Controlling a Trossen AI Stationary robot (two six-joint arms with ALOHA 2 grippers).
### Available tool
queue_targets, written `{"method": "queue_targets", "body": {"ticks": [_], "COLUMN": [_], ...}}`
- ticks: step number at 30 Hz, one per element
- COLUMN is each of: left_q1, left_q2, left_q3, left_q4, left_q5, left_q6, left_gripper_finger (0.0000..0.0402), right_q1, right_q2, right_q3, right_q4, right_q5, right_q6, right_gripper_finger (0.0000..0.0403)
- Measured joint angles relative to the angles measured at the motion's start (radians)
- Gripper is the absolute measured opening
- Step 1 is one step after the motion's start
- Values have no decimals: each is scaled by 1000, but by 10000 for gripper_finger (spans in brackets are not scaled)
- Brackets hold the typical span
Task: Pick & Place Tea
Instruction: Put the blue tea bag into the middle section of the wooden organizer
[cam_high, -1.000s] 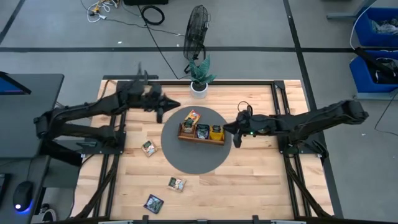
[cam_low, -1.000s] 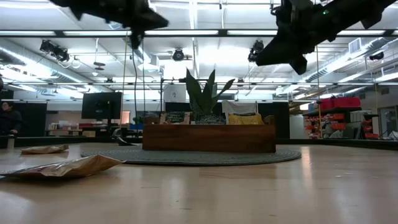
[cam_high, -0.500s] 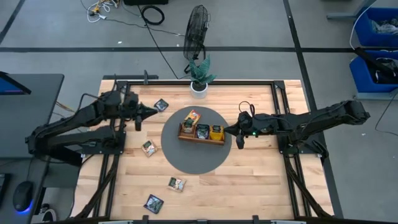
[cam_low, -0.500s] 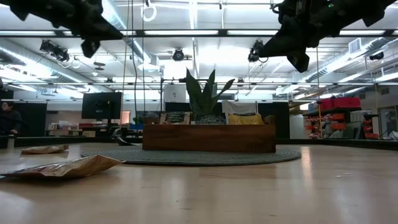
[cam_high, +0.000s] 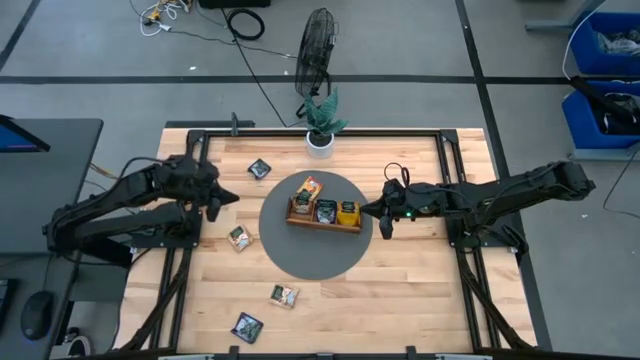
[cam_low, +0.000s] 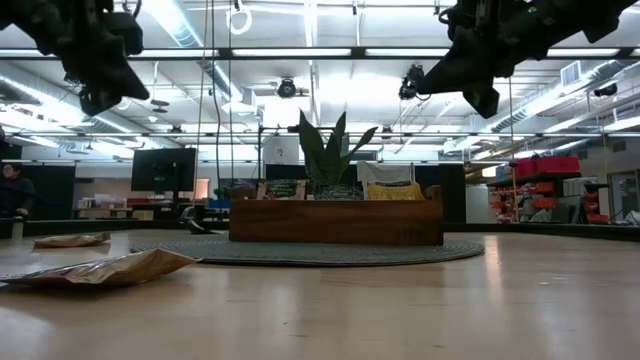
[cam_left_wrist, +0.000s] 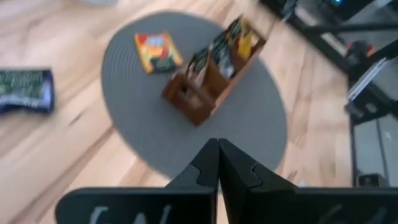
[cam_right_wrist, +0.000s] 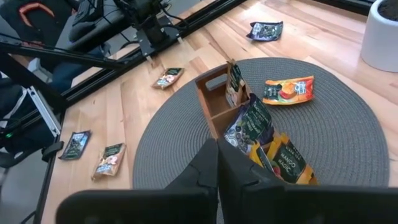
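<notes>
High view: left gripper (cam_high: 222, 198) closed, empty, loose sachet (cam_high: 239, 238) just below-right of it, tray (cam_high: 324, 214) betw. both grippers, right gripper (cam_high: 377, 212) closed, empty beside tray; left wrist view: fingers (cam_left_wrist: 205, 169) pressed together; judged step: reach/open for next sachet.

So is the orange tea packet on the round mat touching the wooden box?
Apart. In the right wrist view, grey mat shows between the orange sachet and the wooden tray. The left wrist view shows the same gap.
</notes>
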Motion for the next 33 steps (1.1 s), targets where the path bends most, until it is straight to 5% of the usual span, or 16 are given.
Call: {"method": "queue_targets", "body": {"ticks": [10,24,33], "left_q1": [0,-2,-95], "left_q2": [110,358,427], "left_q3": [0,0,0], "left_q4": [-159,-54,35], "left_q5": [24,94,139], "left_q6": [22,52,61], "left_gripper_finger": [37,251,259], "right_q1": [0,0,0], "right_q2": [0,0,0], "right_q3": [0,0,0], "right_q4": [-20,-41,-54], "right_q5": [0,-19,-26], "right_q6": [23,51,50], "right_gripper_finger": [2,2,2]}}
